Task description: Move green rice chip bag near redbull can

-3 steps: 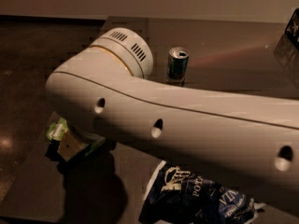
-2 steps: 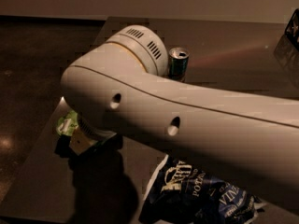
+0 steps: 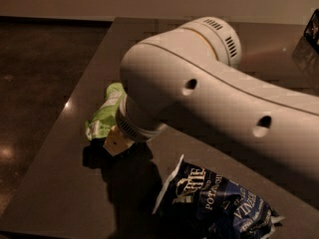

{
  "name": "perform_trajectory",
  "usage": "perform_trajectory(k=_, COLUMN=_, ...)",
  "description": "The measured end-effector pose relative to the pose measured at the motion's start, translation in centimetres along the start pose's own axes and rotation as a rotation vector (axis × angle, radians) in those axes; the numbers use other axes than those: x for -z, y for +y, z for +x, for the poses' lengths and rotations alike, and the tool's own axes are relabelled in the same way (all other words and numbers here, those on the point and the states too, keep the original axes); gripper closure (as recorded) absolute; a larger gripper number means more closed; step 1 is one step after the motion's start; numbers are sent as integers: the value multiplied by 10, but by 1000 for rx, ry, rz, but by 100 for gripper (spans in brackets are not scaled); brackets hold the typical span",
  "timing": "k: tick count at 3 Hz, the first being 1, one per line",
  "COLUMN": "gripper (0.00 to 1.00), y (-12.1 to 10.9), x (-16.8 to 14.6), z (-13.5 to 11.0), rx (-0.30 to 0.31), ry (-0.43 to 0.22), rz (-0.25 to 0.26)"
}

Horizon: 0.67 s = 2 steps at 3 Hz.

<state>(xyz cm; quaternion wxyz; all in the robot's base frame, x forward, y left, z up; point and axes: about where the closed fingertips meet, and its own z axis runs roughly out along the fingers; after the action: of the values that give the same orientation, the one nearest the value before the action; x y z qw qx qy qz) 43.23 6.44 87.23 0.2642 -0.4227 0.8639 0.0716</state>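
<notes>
- The gripper [image 3: 115, 142] sat low over the counter [image 3: 60, 193], near the left edge and about midway along it. It was mostly hidden under my own wrist. Only a pale part showed, right against the near end of the green rice chip bag [image 3: 103, 114].
- The gripper was clenched on the bag.
- Step in hand, as I judged it: securing the bag before carrying it.
- Note on doing it well: take the crumpled end rather than the puffy middle, since the film looked likely to slip. Lift clear of the counter before travelling instead of dragging.
- Keep the path away from the dark blue chip bag [image 3: 214, 200] lying by the front edge.
- The redbull can did not show. My arm [image 3: 224, 103] covered the middle of the counter and the stretch toward the right edge. I should confirm the can's place before lowering, and set the bag down beside it without nudging it.
- Bag's look: lime green with a white patch, crinkled and lying on its side. Its far end was tucked behind my wrist.
</notes>
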Motion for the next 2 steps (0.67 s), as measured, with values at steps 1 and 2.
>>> perform_trajectory(k=1, gripper=100, y=-7, x=16, z=5, rx=83, ry=-6, rz=-23)
perform_trajectory(k=2, gripper=100, y=-12, x=27, z=11, rx=160, ry=-10, rz=-42)
